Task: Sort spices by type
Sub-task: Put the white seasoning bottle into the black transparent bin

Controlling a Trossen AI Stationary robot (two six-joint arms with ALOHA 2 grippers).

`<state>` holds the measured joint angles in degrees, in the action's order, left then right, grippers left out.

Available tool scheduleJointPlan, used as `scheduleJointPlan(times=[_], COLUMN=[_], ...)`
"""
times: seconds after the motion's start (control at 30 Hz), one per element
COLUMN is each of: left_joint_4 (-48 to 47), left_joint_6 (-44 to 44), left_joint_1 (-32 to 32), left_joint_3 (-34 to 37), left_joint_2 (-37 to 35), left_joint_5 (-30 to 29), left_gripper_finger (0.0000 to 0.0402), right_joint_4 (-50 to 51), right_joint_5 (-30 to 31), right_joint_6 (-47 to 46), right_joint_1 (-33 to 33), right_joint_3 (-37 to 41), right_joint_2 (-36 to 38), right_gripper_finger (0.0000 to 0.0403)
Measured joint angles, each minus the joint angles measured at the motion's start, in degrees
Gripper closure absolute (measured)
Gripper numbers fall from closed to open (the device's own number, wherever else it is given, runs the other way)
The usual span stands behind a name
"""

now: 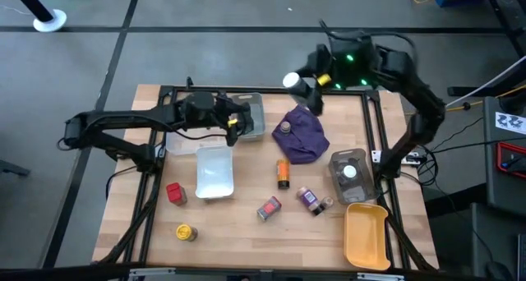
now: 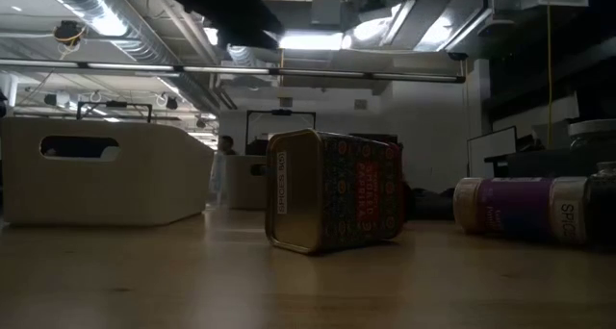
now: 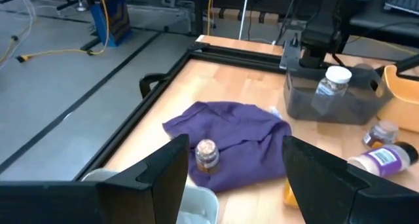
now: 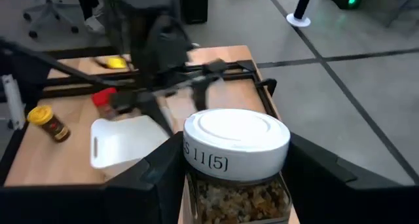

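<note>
Right hand [image 4: 232,178] grips a white-capped spice jar [image 4: 236,162] between its fingers, raised above the tabletop's [image 1: 238,232] far edge near the purple cloth [image 1: 302,135]. Left hand [image 3: 232,178] hangs open and empty over the grey tray [image 1: 256,117]. Another white-capped jar [image 1: 350,172] stands in the dark bin [image 1: 349,178]; remaining spices lie scattered on the tabletop.
</note>
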<state>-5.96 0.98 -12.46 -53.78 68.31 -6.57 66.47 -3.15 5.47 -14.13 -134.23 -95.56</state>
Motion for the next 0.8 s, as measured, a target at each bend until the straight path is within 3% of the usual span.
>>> scheduleJointPlan(times=[0.17,0.4,0.6,0.7,0.8], left_joint_4=[2.82,8.09,16.50,19.38,20.76], left_joint_6=[-1.89,-2.48,-2.48,-2.46,-2.47], left_joint_1=[1.36,3.32,5.48,6.66,7.64], left_joint_3=[0.01,0.01,0.00,0.00,0.00], left_joint_2=[3.53,6.54,9.72,11.68,13.54], left_joint_5=[0.09,0.19,0.22,0.22,0.22], left_gripper_finger=[0.0174,0.0174,0.0174,0.0174,0.0174], right_joint_4=[5.01,10.50,7.99,2.12,-6.63], right_joint_5=[10.31,32.94,44.68,49.22,49.91], right_joint_6=[-3.85,-13.10,-23.08,-28.13,-30.77], right_joint_1=[8.17,20.69,28.65,31.09,31.89], right_joint_3=[0.00,6.35,24.62,37.26,49.33], right_joint_2=[4.06,10.26,17.72,21.99,25.74], right_gripper_finger=[0.0193,0.0193,0.0187,0.0188,0.0192])
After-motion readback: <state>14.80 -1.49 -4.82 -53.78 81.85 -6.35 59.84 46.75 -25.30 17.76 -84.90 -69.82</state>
